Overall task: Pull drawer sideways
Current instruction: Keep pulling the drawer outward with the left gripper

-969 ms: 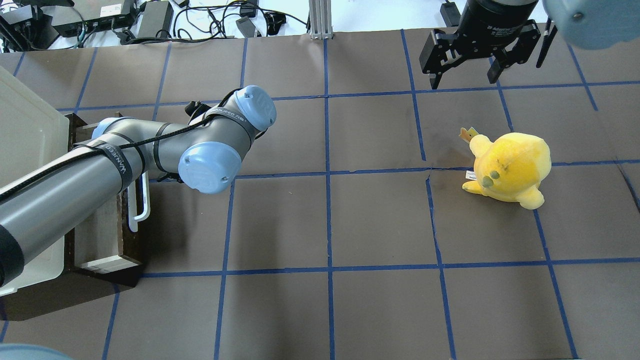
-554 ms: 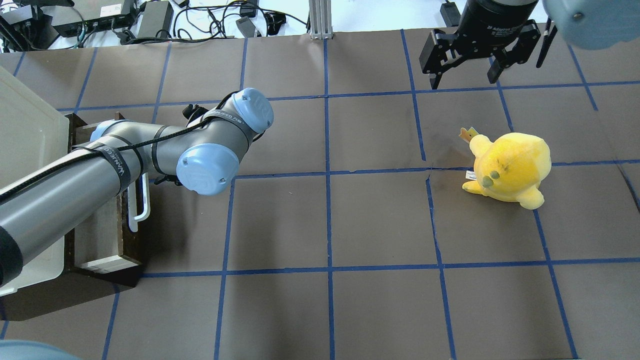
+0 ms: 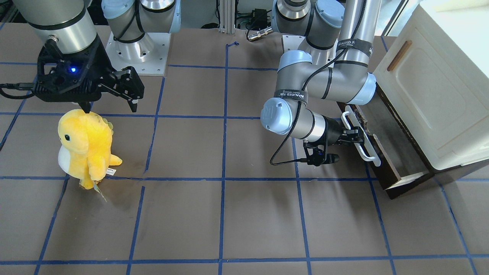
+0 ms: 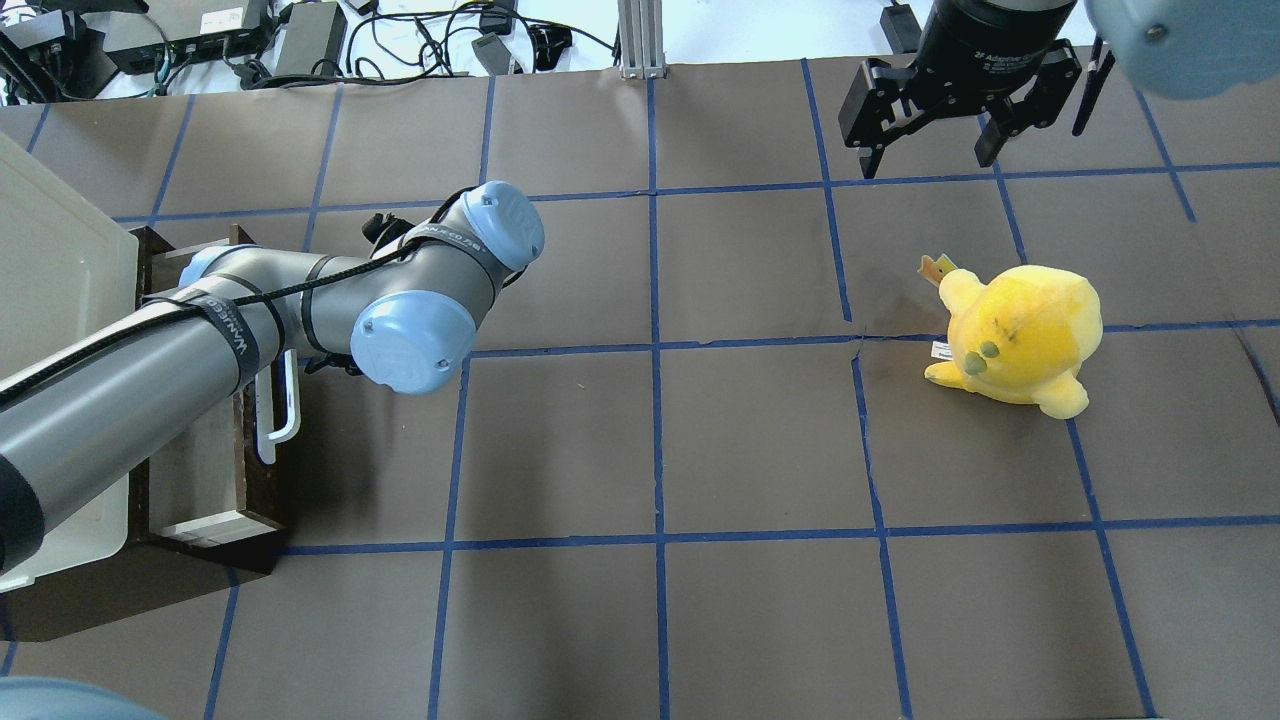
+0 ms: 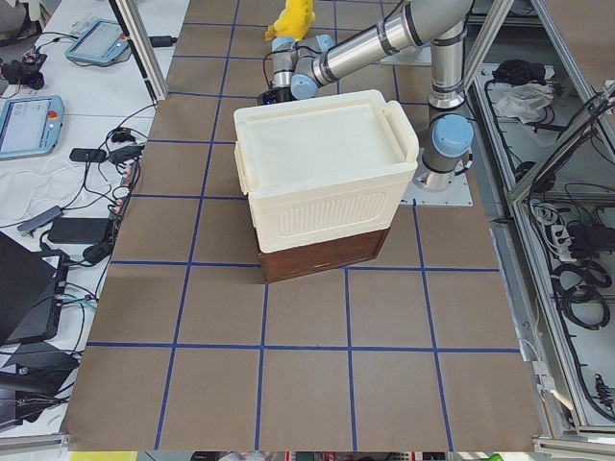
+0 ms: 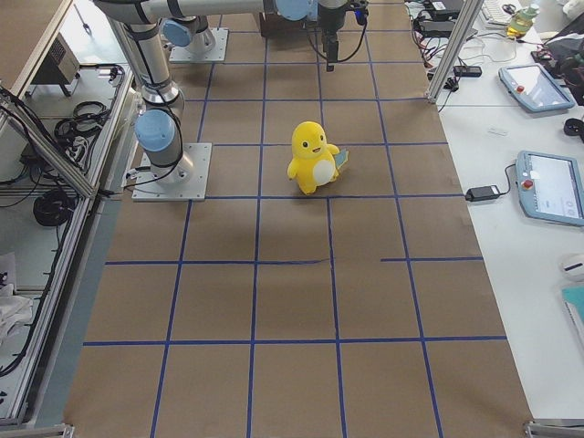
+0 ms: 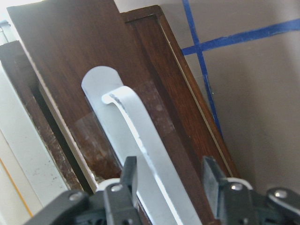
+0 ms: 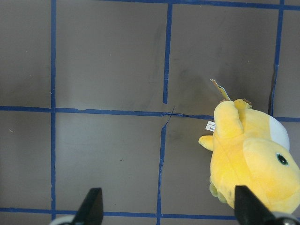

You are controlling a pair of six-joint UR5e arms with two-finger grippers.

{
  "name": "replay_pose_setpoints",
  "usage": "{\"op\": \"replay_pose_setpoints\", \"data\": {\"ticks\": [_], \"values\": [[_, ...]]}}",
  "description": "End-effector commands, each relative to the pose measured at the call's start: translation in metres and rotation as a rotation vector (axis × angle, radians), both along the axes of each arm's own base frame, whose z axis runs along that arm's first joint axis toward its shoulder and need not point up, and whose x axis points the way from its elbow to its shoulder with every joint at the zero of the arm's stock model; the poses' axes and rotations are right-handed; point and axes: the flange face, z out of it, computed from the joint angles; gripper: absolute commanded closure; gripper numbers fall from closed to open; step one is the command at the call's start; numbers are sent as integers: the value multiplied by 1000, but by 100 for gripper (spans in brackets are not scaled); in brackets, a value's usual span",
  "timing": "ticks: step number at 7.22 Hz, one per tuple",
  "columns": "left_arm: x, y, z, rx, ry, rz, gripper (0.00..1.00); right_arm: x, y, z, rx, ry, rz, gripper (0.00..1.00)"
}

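The dark brown drawer point(image 3: 386, 152) stands partly pulled out from under the cream cabinet point(image 3: 431, 95). Its long white bar handle point(image 3: 362, 143) faces the table's middle. My left gripper point(image 3: 357, 135) is at that handle. In the left wrist view its fingers point(image 7: 129, 173) stand either side of the handle point(image 7: 140, 136), with a small gap on one side, so it is open around the bar. In the overhead view my left arm hides the gripper, while the drawer point(image 4: 195, 470) and handle point(image 4: 285, 400) show. My right gripper point(image 4: 930, 150) is open and empty, high at the far right.
A yellow plush toy point(image 4: 1015, 335) stands on the brown table on my right side, just below the right gripper point(image 8: 168, 206); it also shows in the front view point(image 3: 86, 145). The cabinet point(image 4: 50, 280) fills the table's left edge. Blue tape lines grid the table.
My left arm's wrist and elbow have shifted slightly toward the drawer. The drawer and handle have not visibly moved. The right arm has not moved.
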Motion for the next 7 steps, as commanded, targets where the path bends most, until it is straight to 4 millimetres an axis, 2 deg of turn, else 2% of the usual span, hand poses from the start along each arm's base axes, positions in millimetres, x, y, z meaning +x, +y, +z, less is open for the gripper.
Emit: {"op": "replay_pose_setpoints", "data": {"ticks": [1,2,5,7], "values": [[0,0,-1,2,1,1,58,0,0,0,0,0,2,0],[0,0,1,-1,2,1,62,0,0,0,0,0,2,0],[0,-1,0,-6,5,6,62,0,0,0,0,0,0,0],[-1,-1,2,-10,9,7,69,0,0,0,0,0,0,0]]}}
